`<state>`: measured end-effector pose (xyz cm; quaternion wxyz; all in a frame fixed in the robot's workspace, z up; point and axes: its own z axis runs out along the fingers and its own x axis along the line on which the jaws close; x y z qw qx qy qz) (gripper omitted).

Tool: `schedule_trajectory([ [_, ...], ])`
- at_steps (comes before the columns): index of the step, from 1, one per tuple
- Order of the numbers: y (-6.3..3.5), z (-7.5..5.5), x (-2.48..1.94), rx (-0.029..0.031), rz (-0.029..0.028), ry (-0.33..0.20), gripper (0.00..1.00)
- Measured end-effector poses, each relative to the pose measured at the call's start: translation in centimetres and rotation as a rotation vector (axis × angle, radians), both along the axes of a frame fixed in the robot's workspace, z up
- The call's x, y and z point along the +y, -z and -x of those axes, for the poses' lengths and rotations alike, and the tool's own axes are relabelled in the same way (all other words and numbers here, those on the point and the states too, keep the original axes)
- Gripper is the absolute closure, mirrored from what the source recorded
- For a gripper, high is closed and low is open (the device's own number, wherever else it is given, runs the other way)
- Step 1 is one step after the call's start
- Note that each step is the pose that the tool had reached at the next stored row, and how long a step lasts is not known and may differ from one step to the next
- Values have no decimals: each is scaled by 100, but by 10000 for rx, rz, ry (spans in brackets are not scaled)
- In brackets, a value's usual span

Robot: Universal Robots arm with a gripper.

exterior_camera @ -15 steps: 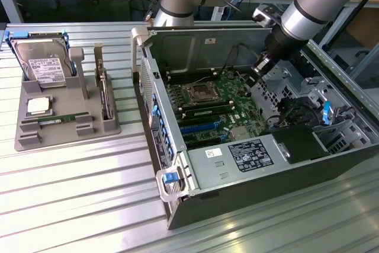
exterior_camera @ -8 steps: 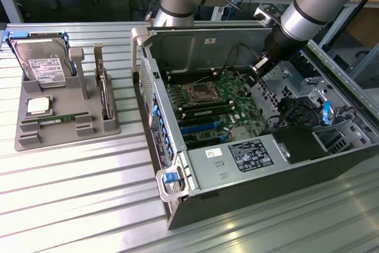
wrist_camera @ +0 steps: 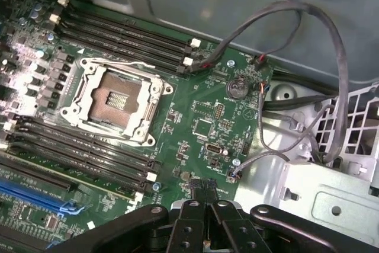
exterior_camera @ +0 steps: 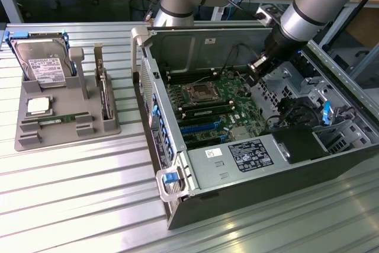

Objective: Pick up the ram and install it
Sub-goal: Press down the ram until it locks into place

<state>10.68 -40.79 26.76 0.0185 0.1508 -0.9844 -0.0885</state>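
Claw [wrist_camera: 205, 189] pressed together, empty, over the open case's motherboard [wrist_camera: 201, 117]; ram [exterior_camera: 57, 119] lies in the grey tray [exterior_camera: 65, 131]

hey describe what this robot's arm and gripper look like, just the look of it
The arm is built of silver-grey metal tubes with pale blue caps at the joints and a black band near the wrist. Black cables run along it. The gripper is matte black, with bolt holes in its linkage plates.
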Motion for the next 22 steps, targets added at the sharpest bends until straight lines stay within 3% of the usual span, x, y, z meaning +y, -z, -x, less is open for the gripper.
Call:
schedule_trajectory([
  [22,54,0,0,0,-1,3581,90],
])
